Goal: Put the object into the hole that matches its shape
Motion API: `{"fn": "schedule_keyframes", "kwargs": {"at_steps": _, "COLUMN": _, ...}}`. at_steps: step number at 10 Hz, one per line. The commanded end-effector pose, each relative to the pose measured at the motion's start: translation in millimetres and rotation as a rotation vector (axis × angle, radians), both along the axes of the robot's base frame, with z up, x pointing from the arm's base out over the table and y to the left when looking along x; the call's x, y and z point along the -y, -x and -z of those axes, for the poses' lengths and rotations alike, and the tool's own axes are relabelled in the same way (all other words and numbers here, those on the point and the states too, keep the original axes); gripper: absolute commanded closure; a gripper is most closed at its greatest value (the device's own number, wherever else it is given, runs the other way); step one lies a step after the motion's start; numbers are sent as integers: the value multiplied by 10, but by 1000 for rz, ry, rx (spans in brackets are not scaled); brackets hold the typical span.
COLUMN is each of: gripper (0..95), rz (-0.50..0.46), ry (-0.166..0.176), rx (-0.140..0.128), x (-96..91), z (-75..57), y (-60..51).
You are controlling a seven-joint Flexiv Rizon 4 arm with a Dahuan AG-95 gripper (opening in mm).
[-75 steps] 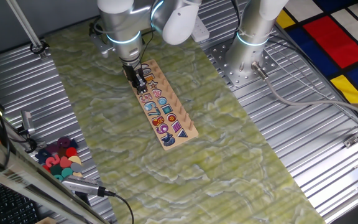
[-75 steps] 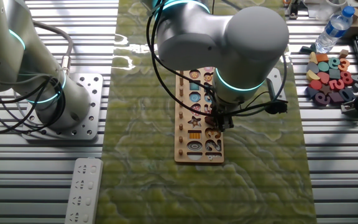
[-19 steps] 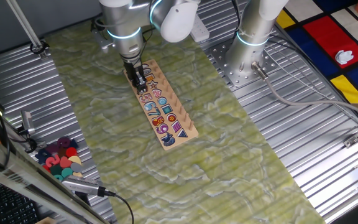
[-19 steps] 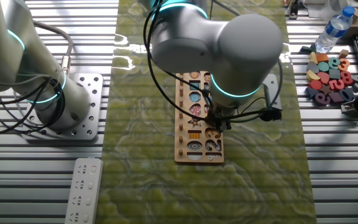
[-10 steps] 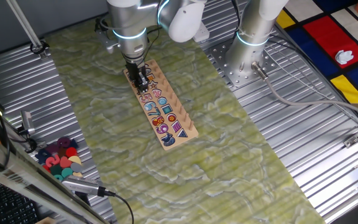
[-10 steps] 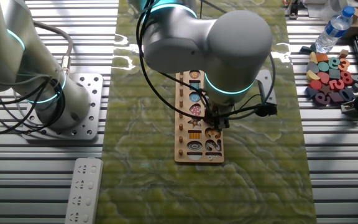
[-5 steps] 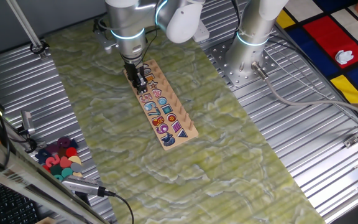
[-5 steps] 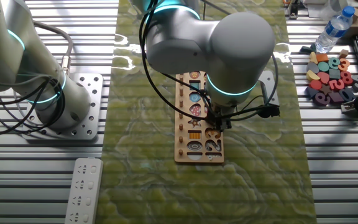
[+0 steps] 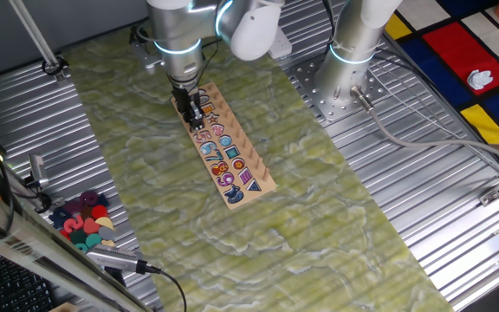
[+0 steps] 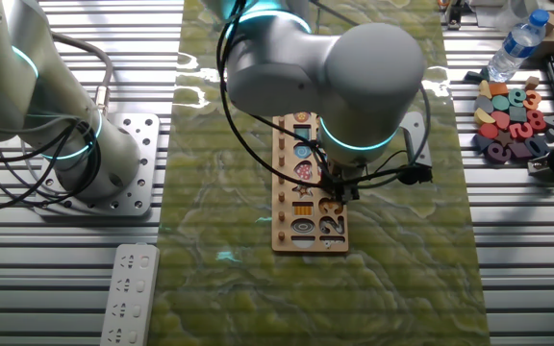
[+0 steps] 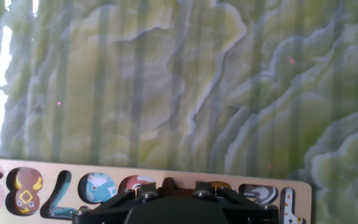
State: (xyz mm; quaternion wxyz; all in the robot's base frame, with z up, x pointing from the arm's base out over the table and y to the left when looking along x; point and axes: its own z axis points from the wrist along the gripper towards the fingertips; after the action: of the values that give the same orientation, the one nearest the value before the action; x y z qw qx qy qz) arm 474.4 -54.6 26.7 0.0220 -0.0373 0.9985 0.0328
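A wooden shape board with number and shape pieces lies on the green mat; it also shows in the other fixed view. My gripper is low over the board's number row. In the hand view the gripper is shut on the small dark red-brown object, which pokes out between the fingers just above the board. The hole under it is hidden by the hand.
A heap of pink, teal and yellow pieces lies off the mat. A water bottle and keyboard stand near it. A second arm's base and a power strip lie on the other side.
The gripper stays low over the same spot of the board, with only small sideways shifts of the arm. The board has nudged slightly on the mat.
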Motion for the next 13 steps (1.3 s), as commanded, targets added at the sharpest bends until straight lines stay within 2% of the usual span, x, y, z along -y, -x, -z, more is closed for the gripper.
{"fn": "schedule_keyframes", "kwargs": {"at_steps": 1, "gripper": 950, "rz": 1, "ry": -6, "rx": -3, "x": -2, "z": 13, "y": -1}}
{"fn": "schedule_keyframes", "kwargs": {"at_steps": 3, "gripper": 950, "rz": -3, "ry": -1, "rx": -3, "x": -2, "z": 13, "y": -1}}
{"fn": "schedule_keyframes", "kwargs": {"at_steps": 4, "gripper": 760, "rz": -6, "ry": -1, "rx": -3, "x": -1, "z": 10, "y": 0}}
{"fn": "schedule_keyframes", "kwargs": {"at_steps": 10, "gripper": 760, "rz": -4, "ry": 1, "rx": -9, "x": 2, "z": -3, "y": -4}}
{"fn": "schedule_keyframes", "kwargs": {"at_steps": 11, "gripper": 950, "rz": 8, "ry": 1, "rx": -14, "x": 7, "z": -19, "y": -18}}
{"fn": "schedule_keyframes", "kwargs": {"at_steps": 13, "gripper": 950, "rz": 26, "ry": -2, "rx": -10, "x": 12, "z": -32, "y": -37}}
